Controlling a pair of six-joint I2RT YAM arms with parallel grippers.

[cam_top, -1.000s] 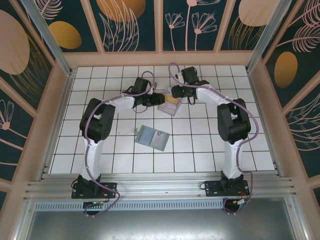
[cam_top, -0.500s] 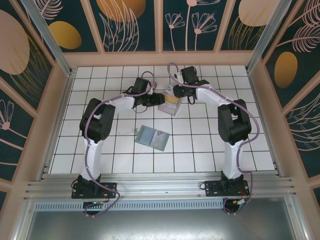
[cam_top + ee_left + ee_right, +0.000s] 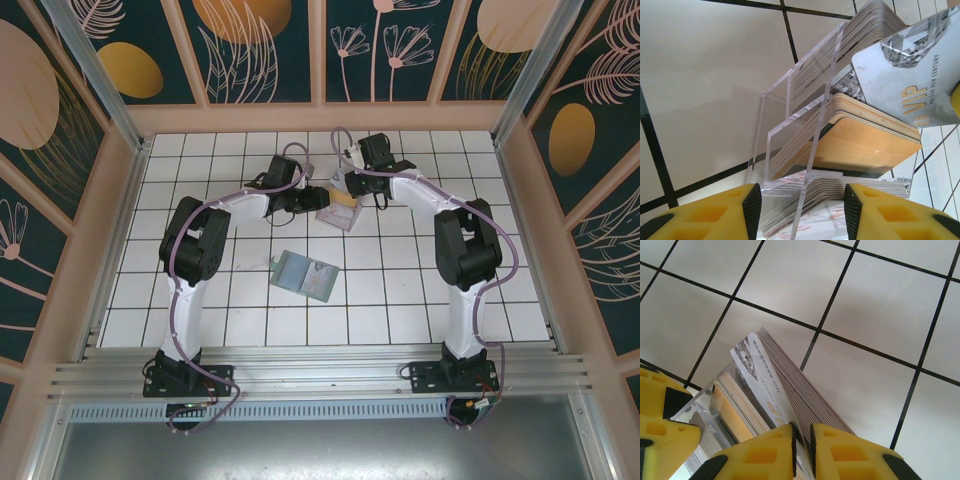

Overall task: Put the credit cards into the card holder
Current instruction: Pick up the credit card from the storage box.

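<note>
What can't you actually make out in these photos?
- Top view: print on the cards, too small.
- Left wrist view: whether the left fingers touch the stand; the bottom edge cuts them off.
- Right wrist view: lower end of the silver card, hidden between the right fingers.
- Top view: the card holder pockets, too small.

The left arm (image 3: 180, 300) and right arm (image 3: 462, 305) are white with black joints, purple cables, yellow jaws.

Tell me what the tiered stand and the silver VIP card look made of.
Stand: clear, glossy acrylic by the look; the floor shows through it and its edges glint. Silver VIP card: probably plastic with a glossy metallic print; thin, with rounded corners.
</note>
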